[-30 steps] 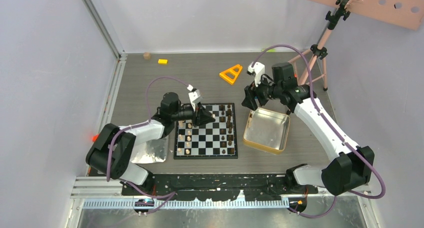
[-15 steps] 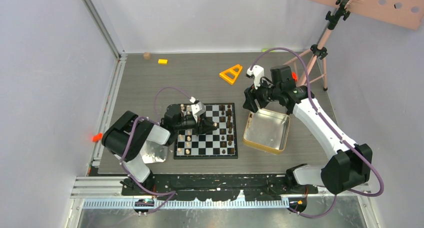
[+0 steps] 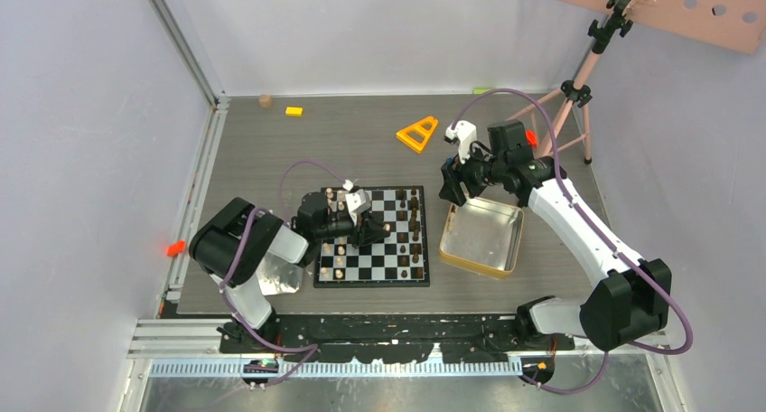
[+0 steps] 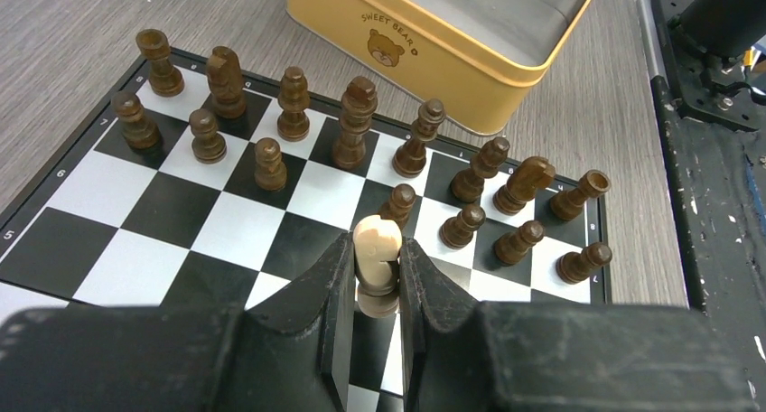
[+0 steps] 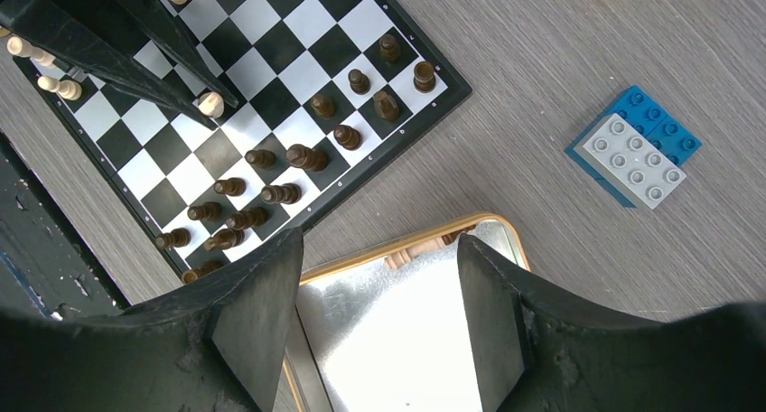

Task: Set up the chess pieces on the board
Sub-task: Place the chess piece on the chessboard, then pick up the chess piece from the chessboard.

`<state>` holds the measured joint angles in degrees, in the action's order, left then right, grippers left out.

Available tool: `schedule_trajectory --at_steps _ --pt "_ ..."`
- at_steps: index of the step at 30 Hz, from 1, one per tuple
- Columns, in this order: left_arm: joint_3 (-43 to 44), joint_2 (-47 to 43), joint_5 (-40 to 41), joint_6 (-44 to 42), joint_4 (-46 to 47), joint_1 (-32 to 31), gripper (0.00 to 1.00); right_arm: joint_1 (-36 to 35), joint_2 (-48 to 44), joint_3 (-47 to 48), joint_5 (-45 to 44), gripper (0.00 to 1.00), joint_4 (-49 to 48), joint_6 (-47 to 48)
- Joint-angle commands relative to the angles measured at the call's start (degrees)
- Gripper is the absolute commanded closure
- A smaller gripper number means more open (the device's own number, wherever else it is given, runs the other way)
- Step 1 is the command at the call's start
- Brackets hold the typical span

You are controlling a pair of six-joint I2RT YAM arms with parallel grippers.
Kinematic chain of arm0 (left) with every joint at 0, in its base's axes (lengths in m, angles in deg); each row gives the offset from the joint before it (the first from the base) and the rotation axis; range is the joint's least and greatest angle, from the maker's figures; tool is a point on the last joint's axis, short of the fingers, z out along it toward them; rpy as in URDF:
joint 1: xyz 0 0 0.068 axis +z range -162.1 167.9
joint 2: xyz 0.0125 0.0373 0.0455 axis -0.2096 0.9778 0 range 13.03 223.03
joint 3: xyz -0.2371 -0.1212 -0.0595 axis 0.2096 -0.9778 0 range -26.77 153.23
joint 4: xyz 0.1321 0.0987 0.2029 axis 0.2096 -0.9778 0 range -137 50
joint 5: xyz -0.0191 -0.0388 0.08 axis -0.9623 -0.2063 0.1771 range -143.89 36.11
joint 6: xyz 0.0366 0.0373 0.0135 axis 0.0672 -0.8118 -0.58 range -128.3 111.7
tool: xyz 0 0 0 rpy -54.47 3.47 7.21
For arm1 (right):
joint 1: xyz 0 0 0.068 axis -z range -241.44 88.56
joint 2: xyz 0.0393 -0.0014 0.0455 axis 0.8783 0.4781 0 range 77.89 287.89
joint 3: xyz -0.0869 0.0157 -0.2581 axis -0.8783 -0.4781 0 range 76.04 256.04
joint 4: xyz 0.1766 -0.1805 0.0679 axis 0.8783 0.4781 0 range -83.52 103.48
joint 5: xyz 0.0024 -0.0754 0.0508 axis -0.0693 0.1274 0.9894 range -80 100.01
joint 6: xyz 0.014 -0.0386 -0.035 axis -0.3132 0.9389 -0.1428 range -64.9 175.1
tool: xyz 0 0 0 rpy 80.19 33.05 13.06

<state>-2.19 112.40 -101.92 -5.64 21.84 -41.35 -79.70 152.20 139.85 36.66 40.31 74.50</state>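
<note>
The gold-rimmed tin point(image 4: 434, 51) sat just right of the board point(image 3: 384, 260), toward the near edge of the tabletop, right of centre. Its shiny floor looked almost bare. In the right wrist view a few pale wooden shapes point(image 5: 411, 252) lay against its left wall, too small to tell whether they were pieces or reflections, and that gripper's own fingers cut off the tin's near half. A silver tray point(image 3: 282, 282) lay toward the near-left corner, largely covered by the left arm, so its contents could not be made out. The board lay close to the near edge, about midway along it. Dark brown pieces point(image 4: 354, 121) stood in two rows along its right side, next to the tin, and light tan pieces point(image 3: 337, 251) stood along its left side, partly hidden by the arm. The left gripper point(image 4: 375, 249) hung low over the board's middle, its fingers pinching a light tan piece point(image 4: 378, 238); whether the piece's base touched the board could not be told. The right gripper point(image 5: 379, 240) hovered over the tin's far-left corner with its fingers spread and nothing between them. A blue brick point(image 5: 670, 127) lay beyond the tin.
</note>
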Motion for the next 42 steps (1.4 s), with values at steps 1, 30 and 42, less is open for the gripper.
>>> schedule_trajectory --at_steps 1,30,42 --pt "-0.45 0.37 1.03 -2.39 3.98 -0.10 0.84 0.16 -0.39 -0.20 0.58 0.31 -2.35 0.48" --pt "-0.37 -0.92 2.53 -5.20 3.01 -0.19 0.65 0.16 0.54 0.43 1.11 0.31 -1.96 0.37" --pt "1.32 -2.83 2.84 -6.47 -1.35 -0.88 0.71 0.16 0.15 0.22 0.88 0.31 -1.37 0.52"
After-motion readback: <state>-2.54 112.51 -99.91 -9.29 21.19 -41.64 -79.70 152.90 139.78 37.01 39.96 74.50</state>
